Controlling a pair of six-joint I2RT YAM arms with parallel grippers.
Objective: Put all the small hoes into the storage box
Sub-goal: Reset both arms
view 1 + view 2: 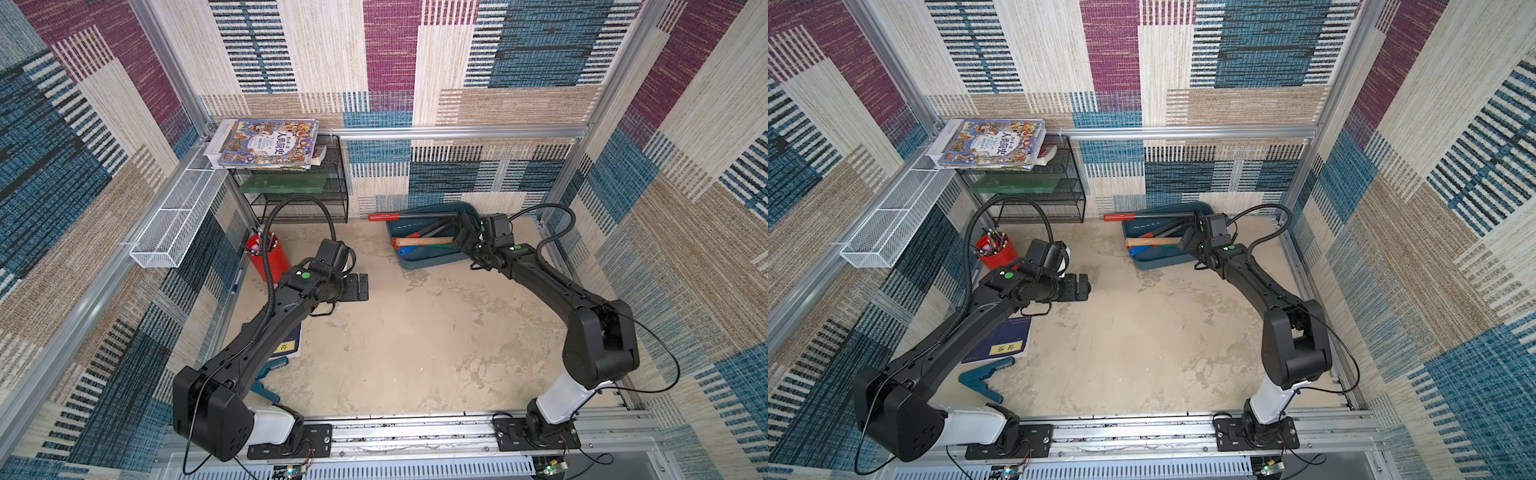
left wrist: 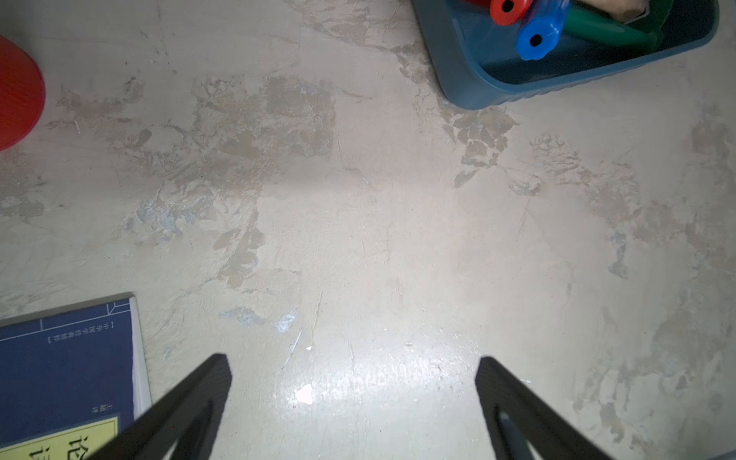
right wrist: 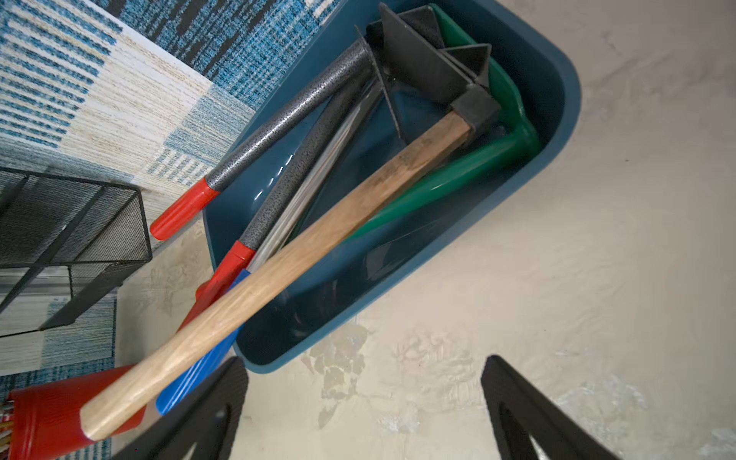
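While I am watching the feeds, the small hoe (image 3: 302, 259) is lying in the storage box (image 3: 557, 131). Its black head is resting at one end beside a green-handled tool (image 3: 446, 179), and its wooden handle is sticking out over the rim at the other end. The box is sitting at the far edge of the surface (image 1: 415, 340), on the right arm's side. The right gripper (image 3: 364, 370) is hovering close by the box, fingers spread wide and gripping nothing. The left gripper (image 2: 354, 370) is hanging over bare surface, well apart from the box, fingers likewise wide and empty.
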